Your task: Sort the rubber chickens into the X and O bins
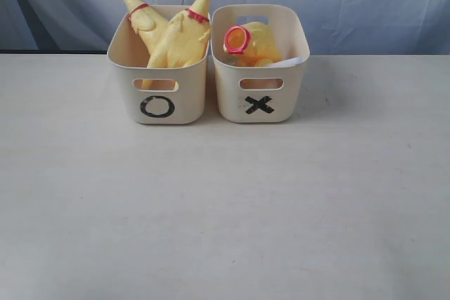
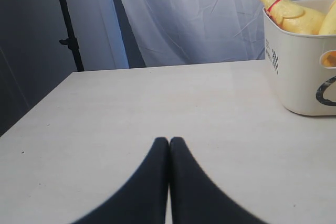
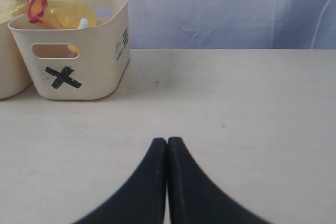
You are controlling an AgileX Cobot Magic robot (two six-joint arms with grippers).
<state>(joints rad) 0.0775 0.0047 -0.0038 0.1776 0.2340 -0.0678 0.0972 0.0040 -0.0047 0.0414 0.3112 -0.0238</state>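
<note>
Rubber chickens (image 1: pixel 177 36): none loose on the table (image 1: pixel 225 216) in any view. Nearest, the left jaws and right jaws are both pressed shut and empty, well above the table in front of the bins. Further back, the O bin (image 1: pixel 158 107) holds two chickens, necks sticking up. The X bin (image 1: pixel 259 103) holds one, curled low, possibly with something white beside it. Sorting looks done; nothing visible left to pick.

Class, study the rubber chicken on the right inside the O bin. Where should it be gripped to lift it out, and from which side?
I would grip the right-hand chicken by its neck, just above the red band, coming from above. The neck is thin and rises clear of the O bin rim, while the body sits low beside the other chicken.
</note>
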